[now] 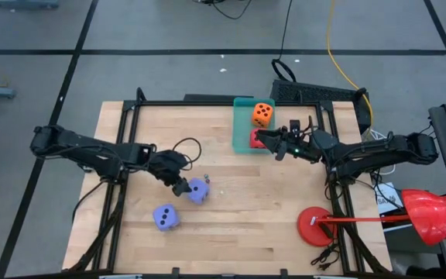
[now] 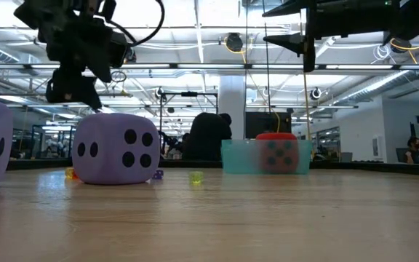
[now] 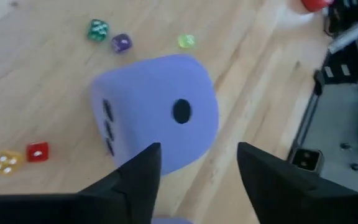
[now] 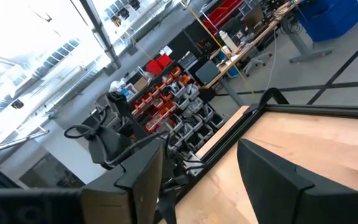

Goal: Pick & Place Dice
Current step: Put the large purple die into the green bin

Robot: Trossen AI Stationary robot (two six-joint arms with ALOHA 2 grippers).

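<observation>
A lavender die (image 1: 198, 190) rests flat on the wooden table (image 1: 238, 217); it also shows in the left wrist view (image 3: 160, 118) and the low view (image 2: 115, 149). My left gripper (image 3: 197, 168) hangs open just above and to the left of it, slanting down, touching nothing (image 1: 181, 186). A second lavender die (image 1: 166, 217) lies nearer the front edge. The orange die (image 1: 262, 115) and the red die (image 1: 257, 138) lie in the teal tray (image 1: 241, 124) at the far edge. My right gripper (image 1: 273, 144) stands open, raised beside the tray's near end, with nothing between its fingers (image 4: 201, 174).
Several tiny coloured dice lie around the lavender die, among them a green one (image 3: 97, 29), a purple one (image 3: 121, 42) and a red one (image 3: 37, 151). A red round base (image 1: 313, 226) sits at the front right. Black frame rails (image 1: 207, 103) run along the table's edges.
</observation>
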